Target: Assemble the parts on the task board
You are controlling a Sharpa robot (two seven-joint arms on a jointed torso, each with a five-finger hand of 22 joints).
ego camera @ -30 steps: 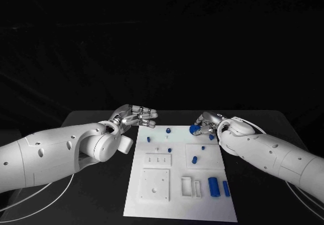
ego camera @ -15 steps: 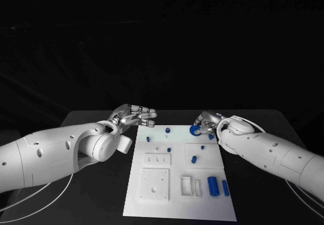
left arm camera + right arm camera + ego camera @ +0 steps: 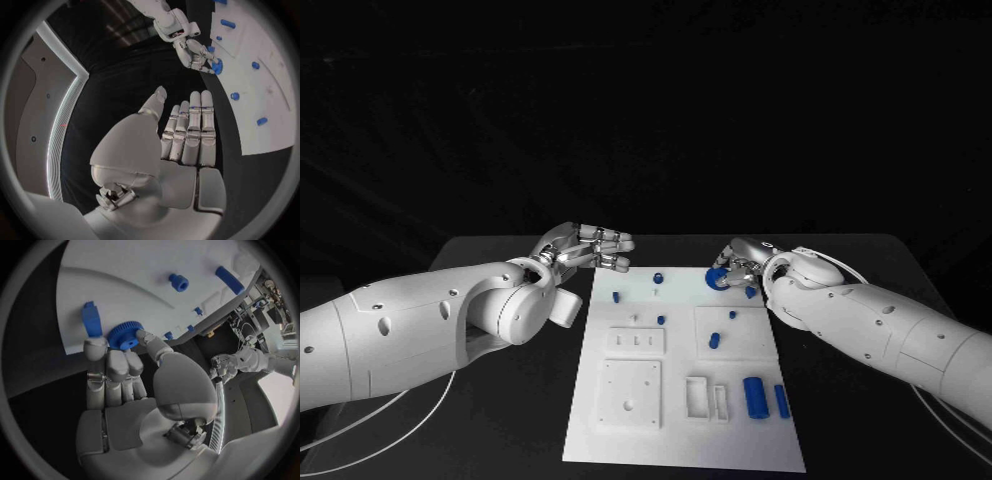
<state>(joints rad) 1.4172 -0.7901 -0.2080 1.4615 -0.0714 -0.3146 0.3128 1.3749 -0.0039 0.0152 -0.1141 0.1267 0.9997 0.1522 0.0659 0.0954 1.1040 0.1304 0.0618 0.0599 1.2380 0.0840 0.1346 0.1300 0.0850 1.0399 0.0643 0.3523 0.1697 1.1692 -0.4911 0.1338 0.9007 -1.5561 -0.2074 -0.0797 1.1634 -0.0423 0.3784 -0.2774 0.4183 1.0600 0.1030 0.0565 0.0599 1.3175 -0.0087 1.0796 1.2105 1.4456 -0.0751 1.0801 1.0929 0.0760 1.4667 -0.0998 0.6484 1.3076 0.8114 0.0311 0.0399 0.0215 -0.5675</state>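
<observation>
Meanwhile the left robot hand point(image 3: 593, 248) hovers empty, fingers straight and apart, beside the task board's point(image 3: 629, 440) far left corner. Just beyond its fingertips stands one small blue peg point(image 3: 616, 297). The right robot hand point(image 3: 744, 262) pinches one blue gear point(image 3: 718, 277) over the board's far right; seating it on its post seemingly comes next. Two blue bars point(image 3: 757, 397) lie nearer the robot.
</observation>
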